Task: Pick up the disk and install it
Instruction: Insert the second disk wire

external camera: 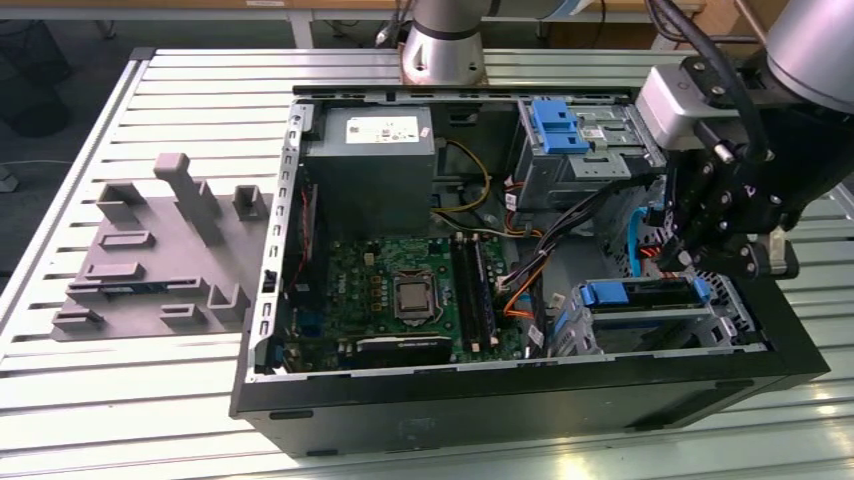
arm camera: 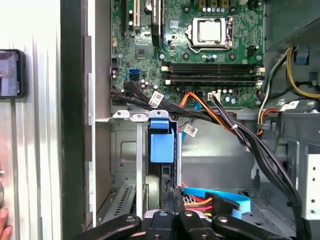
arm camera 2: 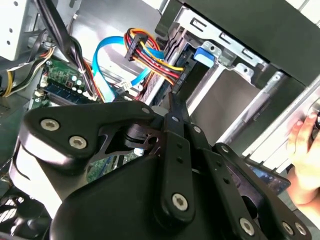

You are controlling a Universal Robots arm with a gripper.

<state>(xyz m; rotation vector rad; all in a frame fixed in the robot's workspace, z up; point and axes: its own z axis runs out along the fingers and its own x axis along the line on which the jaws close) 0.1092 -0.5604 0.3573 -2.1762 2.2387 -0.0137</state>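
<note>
The disk (external camera: 641, 293) shows its blue carrier front in the metal drive cage (external camera: 667, 325) at the near corner of the open computer case, on the exterior view's right. In both wrist views its blue tab (arm camera: 161, 142) (arm camera 2: 202, 55) sits inside the cage's slot, and its silver body is hidden. My gripper (external camera: 721, 262) hangs just above and beside that cage. Its black fingers are shut together with nothing between them, and the tips (arm camera 2: 173, 102) (arm camera: 172, 197) point toward the cage close to the disk's edge.
A blue bracket (external camera: 554, 125) lies flat on top of the far drive bay. Bundled cables (arm camera: 225, 122) and a blue ribbon cable (arm camera 2: 102, 70) cross beside the cage. The motherboard (external camera: 400, 290) and grey power supply (external camera: 371, 150) fill the case. A person's hand (arm camera 2: 306, 150) and a phone (arm camera: 10, 72) lie outside the case wall.
</note>
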